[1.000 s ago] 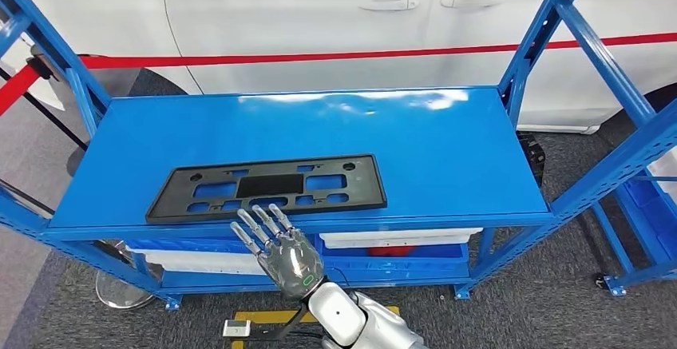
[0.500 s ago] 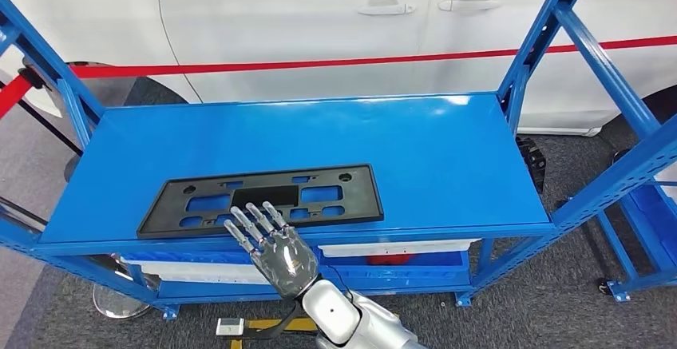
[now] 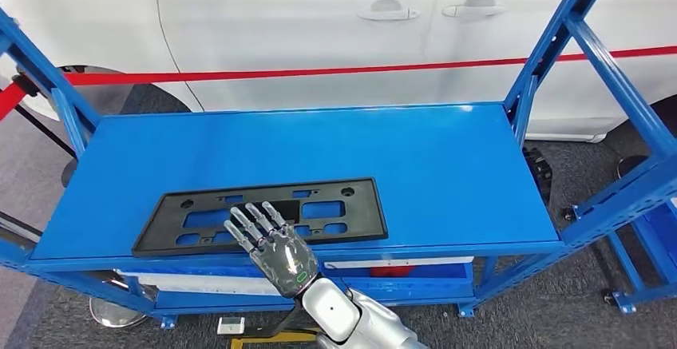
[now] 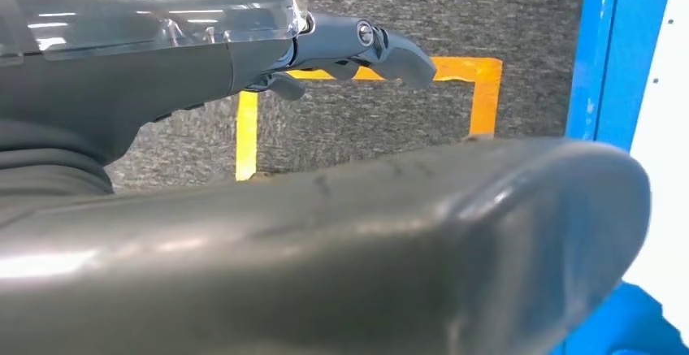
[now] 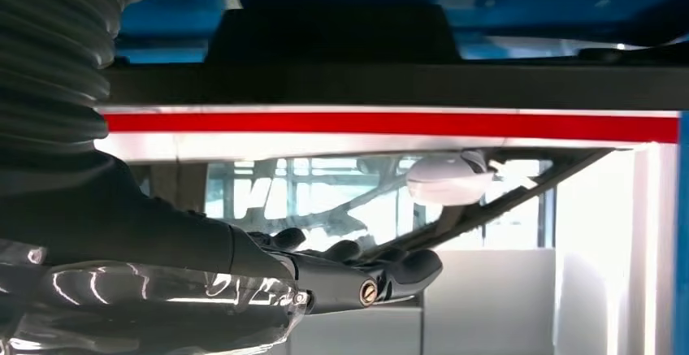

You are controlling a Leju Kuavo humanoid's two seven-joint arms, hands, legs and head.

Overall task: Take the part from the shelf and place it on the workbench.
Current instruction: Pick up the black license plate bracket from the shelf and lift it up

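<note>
On the blue shelf (image 3: pixel 447 165), near its front edge and toward its left end, the black part (image 3: pixel 263 214) was seen lying flat, not yet lifted. Above the part's front edge the right hand (image 3: pixel 271 245) was held with fingers (image 3: pixel 249 223) spread apart and nothing grasped; contact with the part could not be judged. Beside the shelf, the left hand (image 4: pixel 244 62) was seen over the floor, fingers apart and holding nothing. Grasping, carrying and placing on the workbench were judged to remain undone.

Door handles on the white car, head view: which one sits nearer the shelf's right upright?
The right-hand door handle; it sits closer to the blue upright than the other handle to its left.
</note>
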